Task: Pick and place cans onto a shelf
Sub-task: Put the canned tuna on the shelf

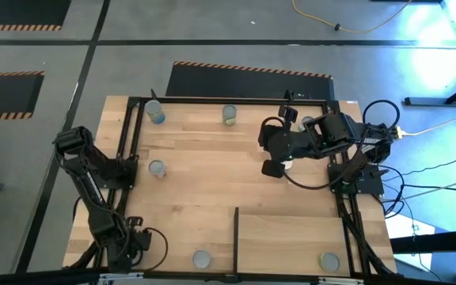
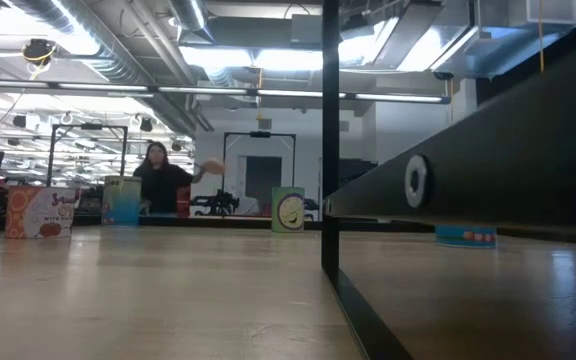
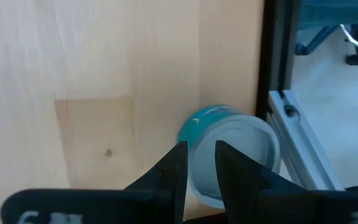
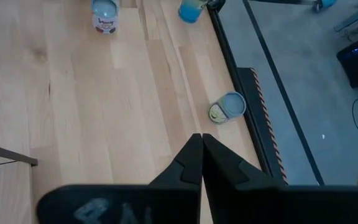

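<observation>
Several cans stand on the wooden tabletop: three along the far edge (image 1: 155, 113) (image 1: 229, 115), one at mid-left (image 1: 157, 168) and one by the near edge (image 1: 202, 259). One can (image 1: 328, 260) stands on the shelf (image 1: 291, 237), the board right of the thin black divider bar (image 1: 236, 233). My right gripper (image 4: 201, 137) is shut and empty, held above the table's far right part (image 1: 273, 168). My left gripper (image 3: 201, 149) is open by a narrow gap and empty at the near left corner, pointing at a teal-sided can (image 3: 232, 152) beside the black rail.
A black frame (image 1: 133, 134) rims the table. Something white (image 1: 288, 164) shows partly under the right arm. In the low view the divider bar (image 2: 330, 150) stands close, cans (image 2: 288, 211) (image 2: 121, 200) stand far off, and a person (image 2: 160, 178) is in the room behind.
</observation>
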Tool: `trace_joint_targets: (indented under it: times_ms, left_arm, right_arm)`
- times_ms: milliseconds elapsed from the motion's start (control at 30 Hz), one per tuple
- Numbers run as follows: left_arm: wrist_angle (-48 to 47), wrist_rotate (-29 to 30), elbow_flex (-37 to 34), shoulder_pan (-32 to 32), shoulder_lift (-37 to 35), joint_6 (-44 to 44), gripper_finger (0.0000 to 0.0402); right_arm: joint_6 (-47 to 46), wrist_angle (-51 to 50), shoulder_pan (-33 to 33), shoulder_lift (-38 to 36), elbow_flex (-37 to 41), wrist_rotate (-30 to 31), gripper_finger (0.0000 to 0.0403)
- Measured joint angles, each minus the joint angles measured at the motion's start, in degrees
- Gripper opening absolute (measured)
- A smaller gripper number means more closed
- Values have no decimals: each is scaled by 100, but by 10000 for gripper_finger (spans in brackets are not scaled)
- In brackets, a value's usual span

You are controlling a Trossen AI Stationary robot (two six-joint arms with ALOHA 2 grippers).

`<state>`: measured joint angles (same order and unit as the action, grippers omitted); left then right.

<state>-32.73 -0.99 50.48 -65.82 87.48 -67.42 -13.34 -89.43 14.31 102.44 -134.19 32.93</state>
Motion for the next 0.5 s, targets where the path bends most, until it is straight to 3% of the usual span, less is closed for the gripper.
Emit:
trace_joint_targets:
  times_ms: [500]
  left_arm:
    - [7,-5,13,-180,363,-160,75]
  right_arm:
    - [2,0,17,-1,0,-7,11]
